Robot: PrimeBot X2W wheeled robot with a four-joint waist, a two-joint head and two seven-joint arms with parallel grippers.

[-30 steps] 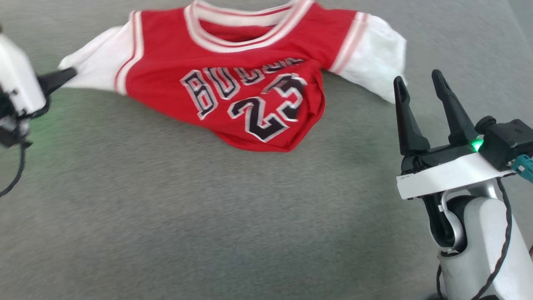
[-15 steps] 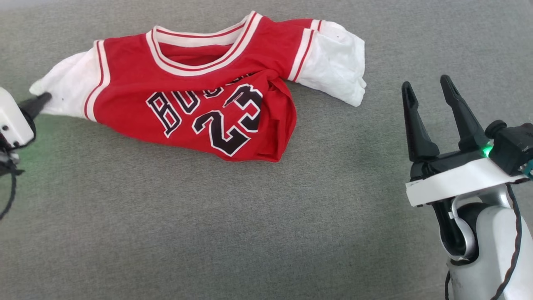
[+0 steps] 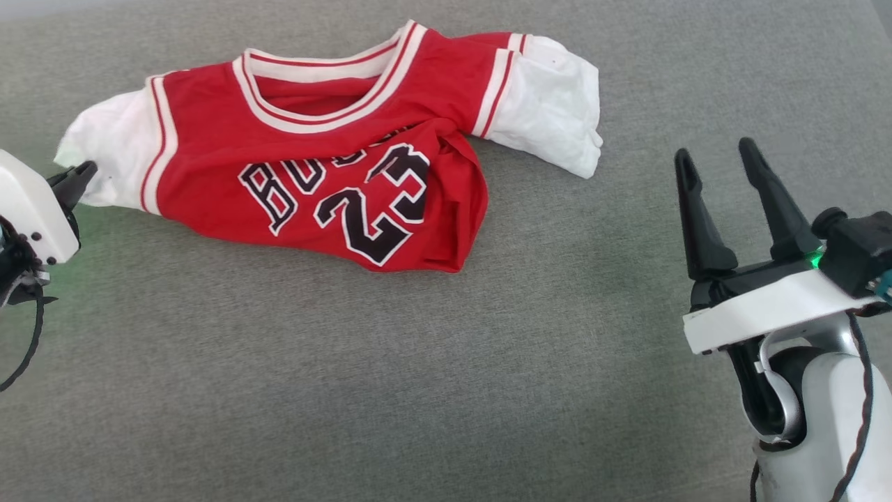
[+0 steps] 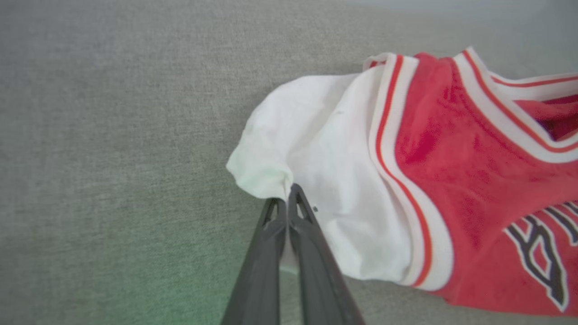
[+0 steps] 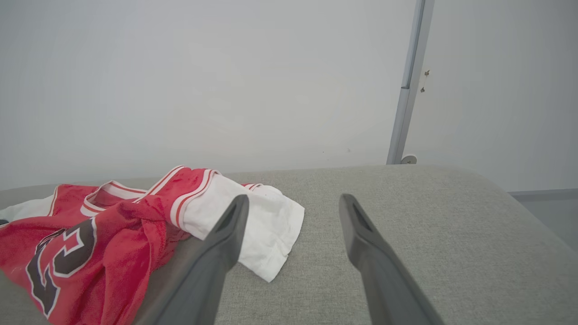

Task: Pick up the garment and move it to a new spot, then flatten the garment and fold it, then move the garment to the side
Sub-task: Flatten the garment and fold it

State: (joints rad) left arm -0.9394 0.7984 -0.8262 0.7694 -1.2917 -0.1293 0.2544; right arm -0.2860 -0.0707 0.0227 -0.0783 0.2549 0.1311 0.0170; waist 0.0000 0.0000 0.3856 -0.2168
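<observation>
We see a grey woven fabric surface (image 3: 390, 390) spreading wide and flat, its far corner rounded off before a plain white wall (image 5: 203, 76). A pale grey vertical strip (image 5: 407, 85) runs down that wall, with a small round fitting (image 5: 409, 159) at its foot. A faint green tint (image 4: 180, 298) lies on the fabric.

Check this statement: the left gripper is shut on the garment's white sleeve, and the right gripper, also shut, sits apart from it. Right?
No: the right gripper is open, as the right wrist view shows. The left gripper is shut on the garment by its white sleeve.
</observation>
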